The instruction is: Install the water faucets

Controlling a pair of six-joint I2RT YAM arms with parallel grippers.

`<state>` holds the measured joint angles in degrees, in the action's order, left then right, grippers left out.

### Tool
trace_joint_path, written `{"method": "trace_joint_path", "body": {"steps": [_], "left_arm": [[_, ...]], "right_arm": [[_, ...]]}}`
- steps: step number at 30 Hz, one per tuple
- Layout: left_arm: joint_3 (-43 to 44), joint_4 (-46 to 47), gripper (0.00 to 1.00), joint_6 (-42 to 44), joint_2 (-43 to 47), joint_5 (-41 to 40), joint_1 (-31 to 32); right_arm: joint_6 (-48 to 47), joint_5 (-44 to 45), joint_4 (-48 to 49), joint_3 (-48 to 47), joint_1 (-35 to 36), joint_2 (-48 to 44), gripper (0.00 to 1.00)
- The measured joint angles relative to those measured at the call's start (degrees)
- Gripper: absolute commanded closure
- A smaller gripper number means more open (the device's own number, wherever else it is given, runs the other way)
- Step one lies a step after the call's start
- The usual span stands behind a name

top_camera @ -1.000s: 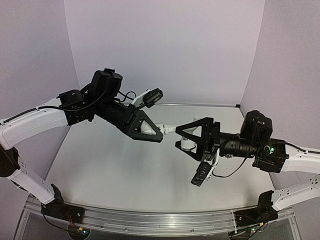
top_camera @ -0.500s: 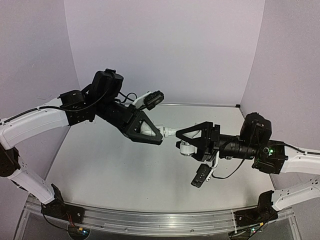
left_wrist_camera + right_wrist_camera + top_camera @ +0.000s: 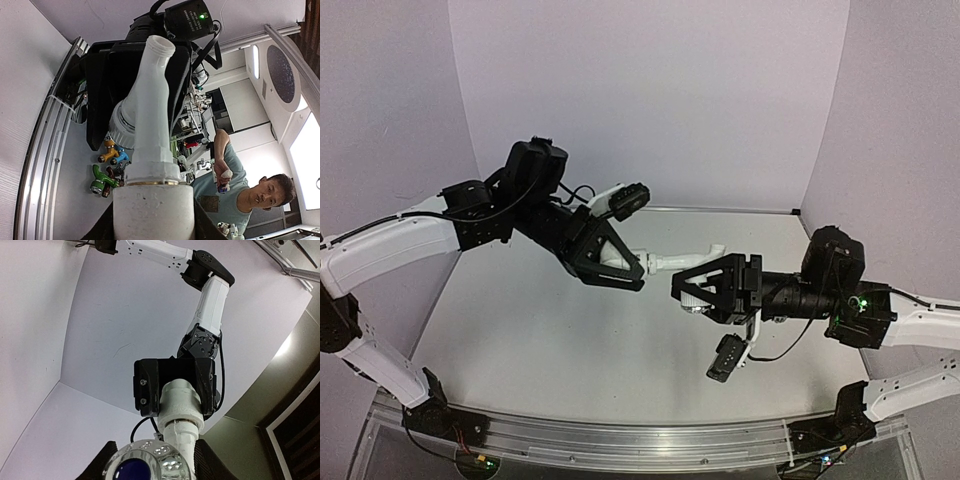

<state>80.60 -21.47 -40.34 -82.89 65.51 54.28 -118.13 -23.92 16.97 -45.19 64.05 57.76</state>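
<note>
Left gripper (image 3: 638,268) pinches a short white fitting (image 3: 152,210) and holds it in mid-air, well above the table (image 3: 570,340), with a white tap (image 3: 150,100) standing out of the fitting's end toward the other arm. Holding the fitting fast on one side likely gives the other arm something firm to turn against, so the tap can be screwed home.

Right gripper (image 3: 685,288) faces it from the opposite side, its fingers set either side of the tap's round ribbed knob (image 3: 145,467). They already press on the knob.

From overhead, the two arms meet nose to nose over the middle of the table, the bent spout (image 3: 708,249) poking up between them, but the joint itself is hidden behind black housings. The left wrist camera supplies what is missing: a brass ring (image 3: 152,183) showing where the tap enters the fitting (a sign, perhaps, that some thread is left to go). It also catches a man (image 3: 260,192) looking on beyond the table. The right wrist camera looks down the tap's length, knob nearest, fitting farthest.
</note>
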Motion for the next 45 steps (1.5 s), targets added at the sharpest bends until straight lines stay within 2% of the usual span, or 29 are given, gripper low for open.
{"method": "trace_joint_path", "body": {"steps": [10,12,13,16,19,27,34,37,42,45], "left_arm": [[1.86,-3.09,1.00,1.36,-0.88,0.00,0.03],[2.14,-3.88,1.00,1.73,-0.88,-0.40,0.08],[2.21,-4.16,1.00,1.92,-0.86,-0.61,0.10],[2.21,-4.50,1.00,2.41,-0.85,-0.78,0.09],[2.13,-4.09,1.00,5.44,-0.65,-3.42,0.15],[2.10,-3.53,1.00,8.85,0.29,-10.61,-0.47],[2.10,-3.64,1.00,10.57,2.87,-24.69,-2.89],[1.20,-3.56,1.00,10.39,2.91,-30.20,-6.93],[-3.85,-5.16,1.00,10.98,2.48,-41.27,-17.08],[-5.69,-6.21,1.00,12.56,1.11,-47.08,-19.84]], "right_arm": [[2.97,-1.03,-0.49,0.00,0.00,-0.22,0.82],[4.01,-0.99,-0.71,-0.02,0.00,-0.24,0.79],[4.37,-0.97,-0.87,-0.02,0.00,-0.24,0.72],[4.63,-0.87,-1.29,-0.02,0.00,-0.24,0.25],[8.48,-0.49,-2.03,-0.02,0.00,-0.67,0.03],[11.90,1.63,-4.33,3.35,0.00,-5.17,0.02],[18.37,3.05,-10.95,5.56,0.00,-8.62,0.02],[28.07,5.46,-13.48,3.77,0.00,-8.04,0.02],[48.79,13.34,-15.73,-4.76,0.00,-2.29,0.02],[58.42,17.82,-16.53,-8.24,0.00,-0.04,0.02]]}}
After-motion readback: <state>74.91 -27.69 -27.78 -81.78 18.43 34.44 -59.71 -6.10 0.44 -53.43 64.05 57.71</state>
